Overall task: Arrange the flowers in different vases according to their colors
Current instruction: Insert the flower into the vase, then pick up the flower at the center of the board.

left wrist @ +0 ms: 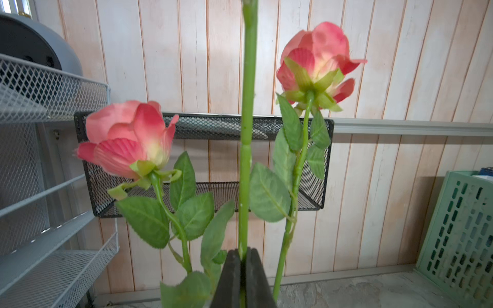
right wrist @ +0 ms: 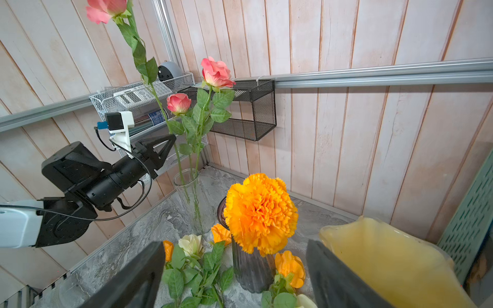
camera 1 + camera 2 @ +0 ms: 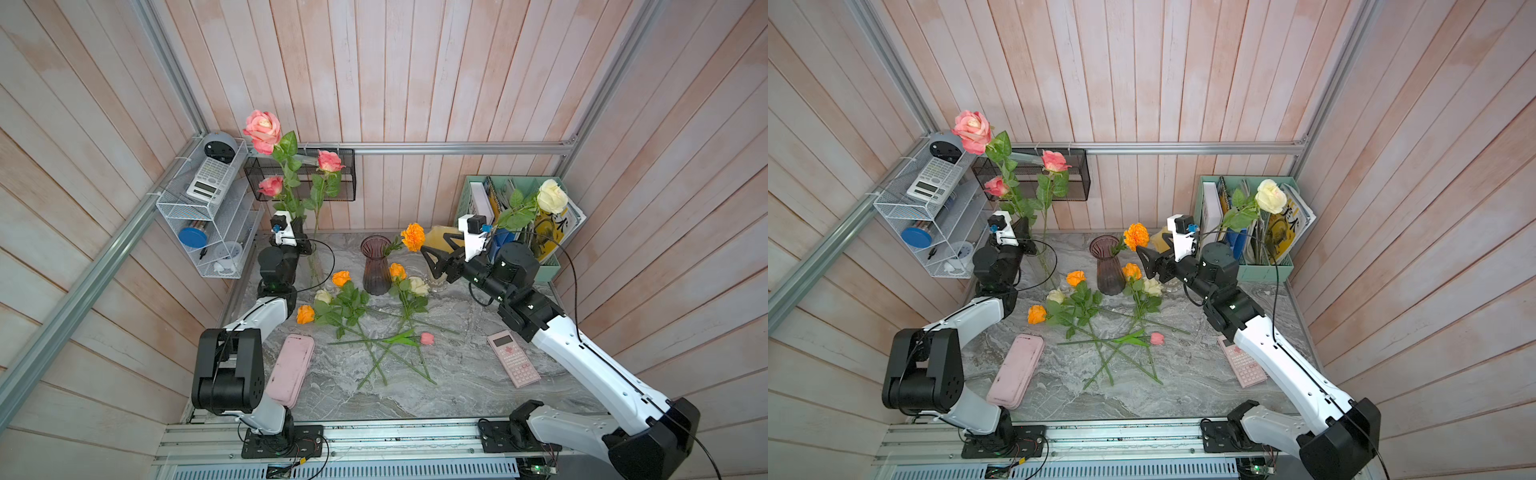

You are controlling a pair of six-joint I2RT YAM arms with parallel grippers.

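Marble tabletop (image 3: 457, 374), inside a plank-walled cell.

Top views: in both, the left gripper (image 3: 301, 241) is closed on the stem of the tall pink rose (image 3: 262, 131), directly above the clear vase (image 3: 316, 266). Two shorter pink roses (image 3: 330, 161) stand just beyond that claw. The right gripper (image 3: 433, 243) hangs spread wide and empty, with the purple vase (image 3: 376, 266) ahead of it and the yellow vase (image 3: 436, 235) just beside it. Loose flowers (image 3: 353, 307) lie on the marble below and between the two claws.

Left wrist view: the jaws pinch the stem (image 1: 246, 133) tight, and it rises straight up from the claw.

Right wrist view: the stem's foot appears to sit inside the clear vase's mouth. The marigold (image 2: 260, 213) stands in the purple vase, ahead of the spread fingers.

Assessment: the pink rose insertion is in hand. The next move calls for releasing the stem and backing the claw out clear of the leaves. The right claw is free to fetch an orange or cream flower.
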